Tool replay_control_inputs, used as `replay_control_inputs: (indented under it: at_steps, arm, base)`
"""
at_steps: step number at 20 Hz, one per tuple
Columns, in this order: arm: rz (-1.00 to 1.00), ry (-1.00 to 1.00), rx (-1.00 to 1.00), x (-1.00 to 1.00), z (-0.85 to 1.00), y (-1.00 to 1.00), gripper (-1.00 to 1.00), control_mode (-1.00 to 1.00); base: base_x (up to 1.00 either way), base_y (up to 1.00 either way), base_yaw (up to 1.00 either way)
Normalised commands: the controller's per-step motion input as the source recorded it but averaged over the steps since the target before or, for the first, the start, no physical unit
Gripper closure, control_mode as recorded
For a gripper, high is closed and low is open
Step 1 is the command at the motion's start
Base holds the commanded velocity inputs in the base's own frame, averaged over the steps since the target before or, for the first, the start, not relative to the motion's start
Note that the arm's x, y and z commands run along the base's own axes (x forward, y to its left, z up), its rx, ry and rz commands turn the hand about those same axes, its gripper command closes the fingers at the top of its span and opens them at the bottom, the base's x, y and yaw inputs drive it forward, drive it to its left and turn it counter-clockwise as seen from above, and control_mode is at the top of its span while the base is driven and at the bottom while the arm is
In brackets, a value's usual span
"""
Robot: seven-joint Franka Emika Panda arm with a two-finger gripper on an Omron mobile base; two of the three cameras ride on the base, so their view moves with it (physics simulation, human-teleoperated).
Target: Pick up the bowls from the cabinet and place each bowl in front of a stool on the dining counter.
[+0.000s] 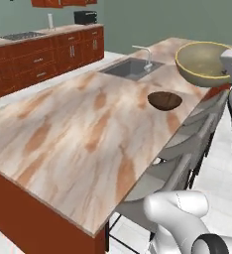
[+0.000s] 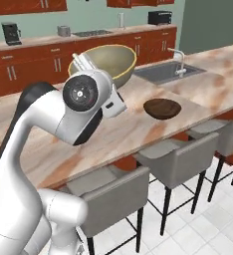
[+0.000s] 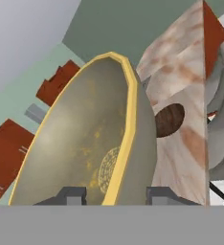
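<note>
Marble with brown veins covers the long desk (image 1: 78, 134) in the left base view, with a sink (image 1: 130, 68) and faucet (image 1: 145, 57) set in it toward 12 o'clock. A dark brown bowl (image 1: 164, 100) sits on the desk near the edge at 3 o'clock, just above the row of grey stools (image 1: 187, 149) along that side. An olive bowl with a yellow rim (image 1: 202, 62) is lifted above the desk at 1 o'clock, against the white arm.

Seen from the right base view, the olive bowl (image 2: 111, 62) is up behind the arm's wrist at 11 o'clock, clear of the desk (image 2: 49, 149). The brown bowl (image 2: 162, 108) rests at 2 o'clock on the marble, in front of a stool (image 2: 175, 159); another stool (image 2: 113, 194) stands at 6 o'clock.

Up close in the hand view, the tool (image 3: 114, 195) is clamped on the olive bowl (image 3: 80, 143), one finger (image 3: 68, 195) inside the wall and the other outside. The brown bowl (image 3: 169, 120) shows past it at 2 o'clock on the desk (image 3: 181, 95).
</note>
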Motion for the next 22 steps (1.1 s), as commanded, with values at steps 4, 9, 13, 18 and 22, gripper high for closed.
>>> replay_control_inputs:
  at_steps: [4, 9, 13, 18, 22]
  arm:
    - [0.00, 0.00, 0.00, 0.00, 0.00, 0.00, 1.00, 1.00]
    - [0.00, 0.00, 0.00, 0.00, 0.00, 0.00, 1.00, 1.00]
    - [0.00, 0.00, 0.00, 0.00, 0.00, 0.00, 1.00, 1.00]
    - [0.00, 0.00, 0.00, 0.00, 0.00, 0.00, 1.00, 1.00]
    - [0.00, 0.00, 0.00, 0.00, 0.00, 0.00, 1.00, 1.00]
  base:
    - [0.32, -0.85, 0.59]
    - [0.13, -0.88, 0.59]
    - [0.09, -0.91, 0.56]
    - [0.00, -0.96, 0.44]
    - [0.00, -0.86, 0.42]
